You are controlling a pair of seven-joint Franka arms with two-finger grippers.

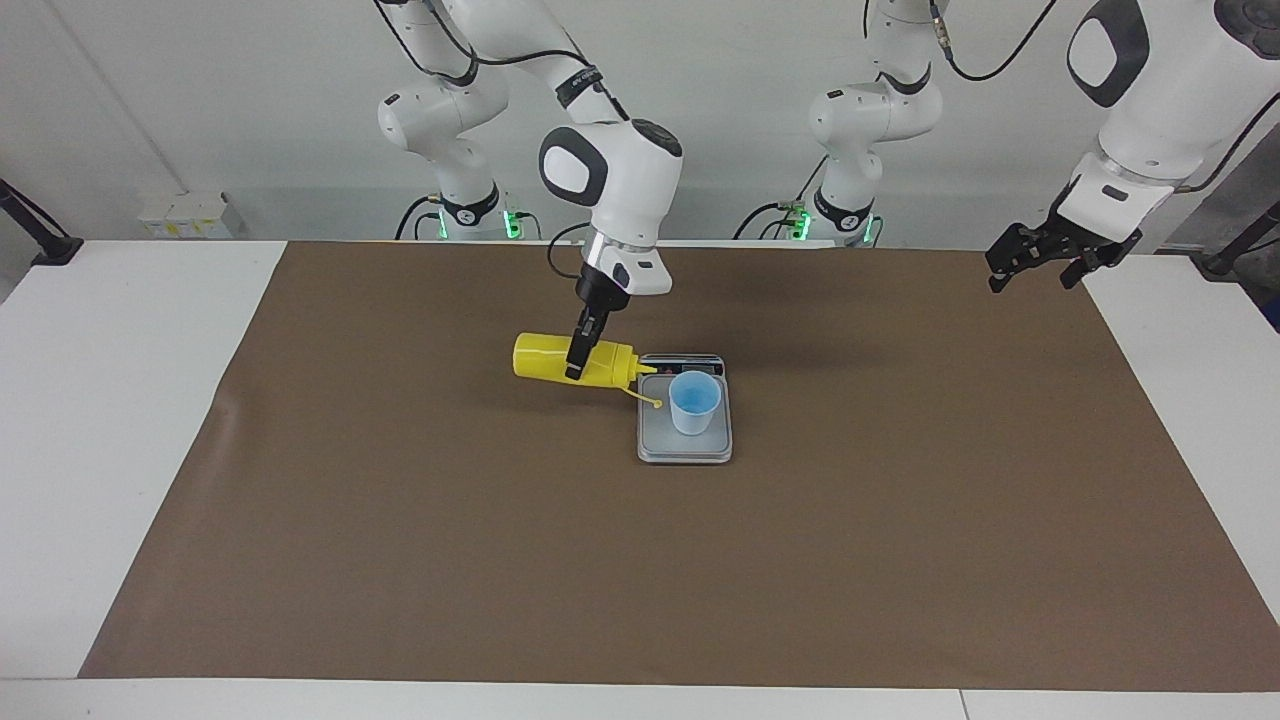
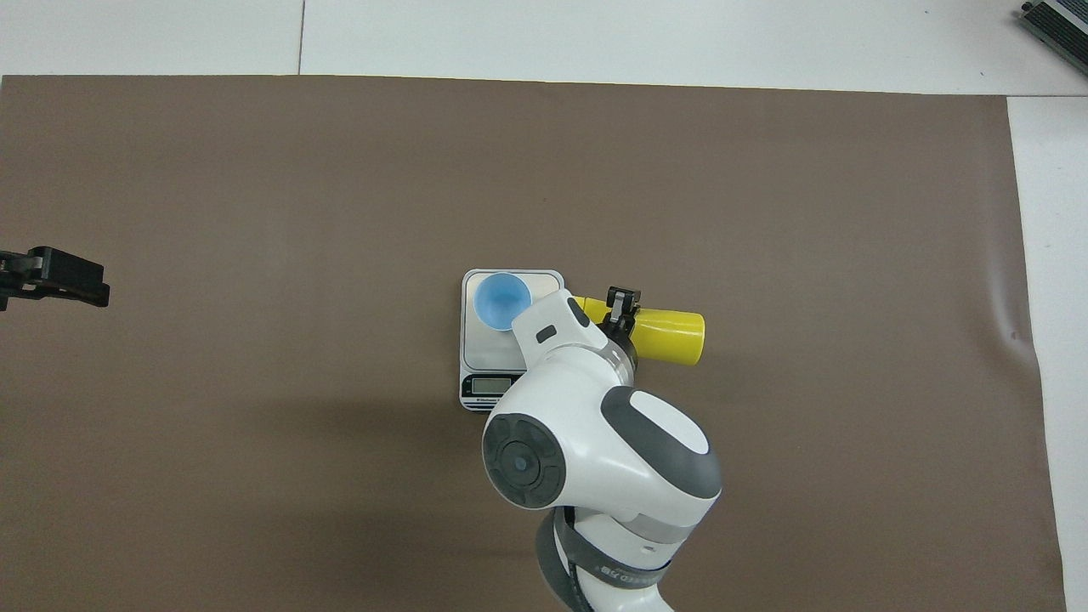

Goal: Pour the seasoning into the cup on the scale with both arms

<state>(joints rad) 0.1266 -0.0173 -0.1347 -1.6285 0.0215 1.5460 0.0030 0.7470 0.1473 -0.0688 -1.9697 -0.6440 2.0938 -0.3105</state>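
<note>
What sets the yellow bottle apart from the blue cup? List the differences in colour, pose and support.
Colour: the seasoning bottle is yellow, the cup light blue.
Pose: the bottle is tipped on its side, nozzle toward the cup; the cup stands upright, mouth up.
Support: the bottle is gripped by the right gripper; the cup rests on the scale, with no gripper on it.
Shape: the bottle is long and closed, the cup short and open.
Both look like plastic.
</note>
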